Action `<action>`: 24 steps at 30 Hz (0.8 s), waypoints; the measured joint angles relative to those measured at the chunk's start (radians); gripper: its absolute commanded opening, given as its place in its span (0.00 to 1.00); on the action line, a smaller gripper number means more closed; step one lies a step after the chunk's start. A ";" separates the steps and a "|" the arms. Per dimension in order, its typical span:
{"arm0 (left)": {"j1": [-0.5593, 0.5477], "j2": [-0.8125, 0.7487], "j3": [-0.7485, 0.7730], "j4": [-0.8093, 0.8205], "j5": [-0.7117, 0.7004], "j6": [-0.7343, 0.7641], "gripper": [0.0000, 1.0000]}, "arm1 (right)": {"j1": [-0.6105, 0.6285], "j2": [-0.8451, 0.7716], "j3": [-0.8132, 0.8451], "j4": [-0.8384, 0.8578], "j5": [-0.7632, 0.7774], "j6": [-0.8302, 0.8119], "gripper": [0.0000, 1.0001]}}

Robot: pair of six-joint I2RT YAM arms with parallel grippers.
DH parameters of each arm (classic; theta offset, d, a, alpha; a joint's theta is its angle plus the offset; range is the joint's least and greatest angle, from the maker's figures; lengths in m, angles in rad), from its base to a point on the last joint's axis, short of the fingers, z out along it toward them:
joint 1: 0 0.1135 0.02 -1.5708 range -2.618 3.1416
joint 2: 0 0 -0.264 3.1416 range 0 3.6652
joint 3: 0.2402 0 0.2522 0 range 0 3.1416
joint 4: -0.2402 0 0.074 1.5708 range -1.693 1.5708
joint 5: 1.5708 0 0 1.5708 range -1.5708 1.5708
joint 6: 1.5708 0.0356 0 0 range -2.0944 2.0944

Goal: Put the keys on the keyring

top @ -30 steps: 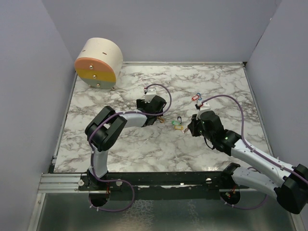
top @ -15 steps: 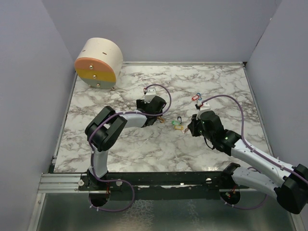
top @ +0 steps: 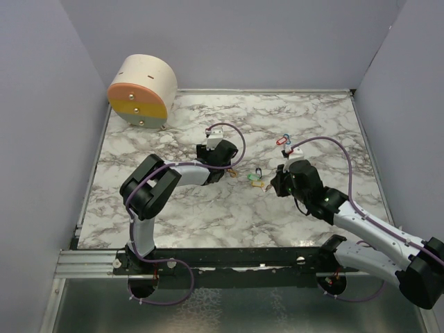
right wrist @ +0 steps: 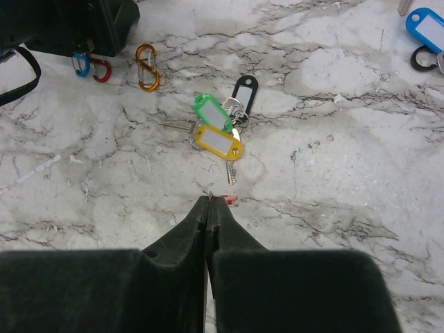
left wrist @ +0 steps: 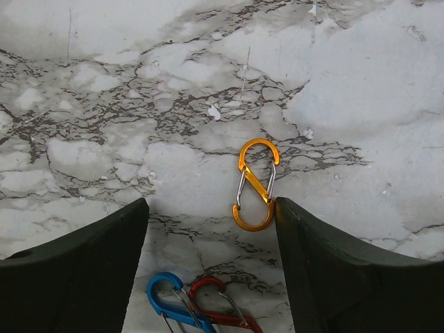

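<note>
Keys point(right wrist: 218, 132), silver with coloured plastic tags: none ringed yet | my left gripper point(left wrist: 209, 208) spread around orange metal S-clip point(left wrist: 254, 184) | right gripper point(right wrist: 209, 201) pressed together

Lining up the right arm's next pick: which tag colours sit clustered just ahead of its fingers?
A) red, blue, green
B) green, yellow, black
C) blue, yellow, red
B: the right wrist view shows the green tag, yellow tag and black tag bunched together; the blue tag lies apart.

Bright, even, diffuse light; shadows on the marble table point(top: 208, 208) are faint (soft-edged everywhere). Wrist views are sharp centrally; the dark fingers point(left wrist: 76, 277) toward 6 o'clock look featureless.
</note>
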 measured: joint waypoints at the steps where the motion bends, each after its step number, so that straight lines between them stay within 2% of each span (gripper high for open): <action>1: 0.000 0.000 0.000 0.002 0.000 0.002 0.73 | 0.000 0.000 0.000 0.000 0.000 0.000 0.01; 15: 0.001 0.015 0.021 0.013 0.037 0.036 0.65 | 0.000 -0.001 -0.002 0.000 0.000 0.000 0.01; 24: 0.001 0.030 0.033 0.031 0.053 0.044 0.52 | 0.000 0.000 -0.002 0.000 0.000 0.000 0.01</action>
